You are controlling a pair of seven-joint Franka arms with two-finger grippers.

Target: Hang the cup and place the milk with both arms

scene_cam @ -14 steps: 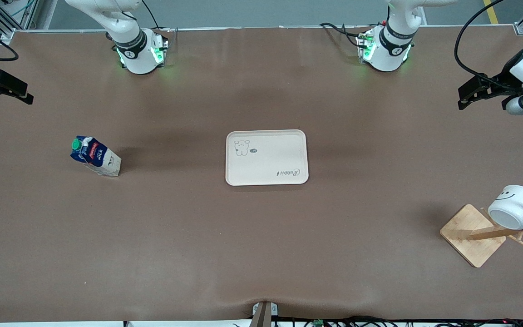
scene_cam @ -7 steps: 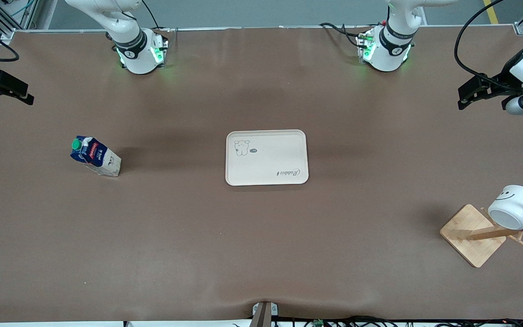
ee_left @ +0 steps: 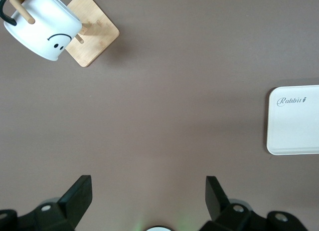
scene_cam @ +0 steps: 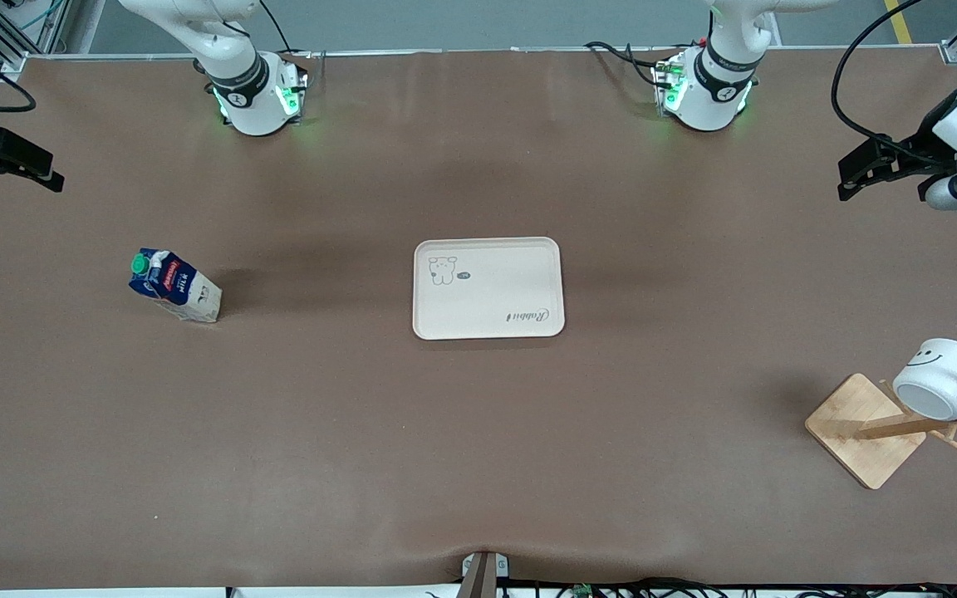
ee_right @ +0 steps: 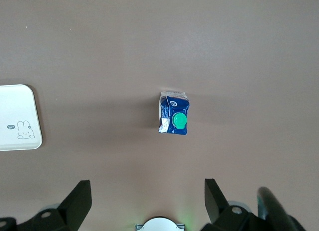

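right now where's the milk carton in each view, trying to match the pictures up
Front view: the milk stands on the table toward the right arm's end, beside the tray, clear of it.
Left wrist view: the milk is not in it; the tray's corner shows.
Right wrist view: the milk shows from above, green cap up, near the picture's middle.
Shared landmark: the tray, also in the right wrist view.
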